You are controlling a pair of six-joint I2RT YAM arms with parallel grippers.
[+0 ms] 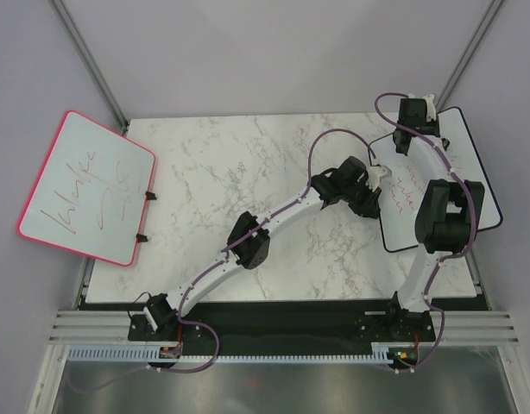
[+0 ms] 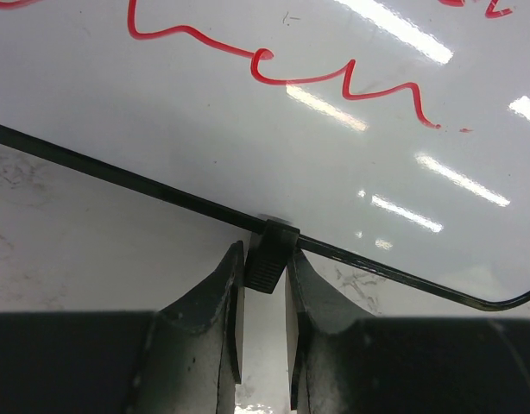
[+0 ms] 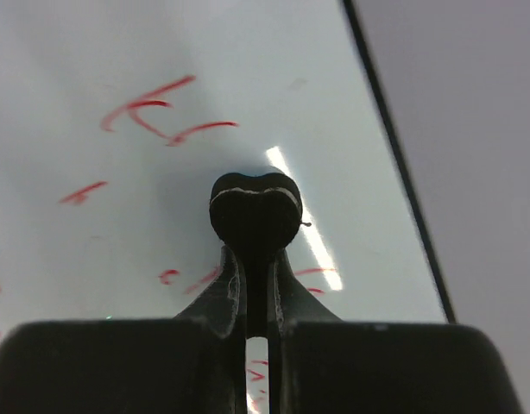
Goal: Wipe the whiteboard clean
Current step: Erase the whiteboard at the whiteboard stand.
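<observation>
The black-framed whiteboard lies at the table's right side with orange-red handwriting on its face; it also shows in the left wrist view and the right wrist view. My left gripper is at the board's left edge. In its wrist view the gripper is shut on a small ribbed black tab on the frame. My right gripper is over the board's far end. In its wrist view the gripper is shut on a black heart-shaped thing well above the written face.
A pink-framed whiteboard with red scribbles hangs over the table's left edge. The white marble tabletop lies between the two boards. Grey walls and metal posts stand at the back corners.
</observation>
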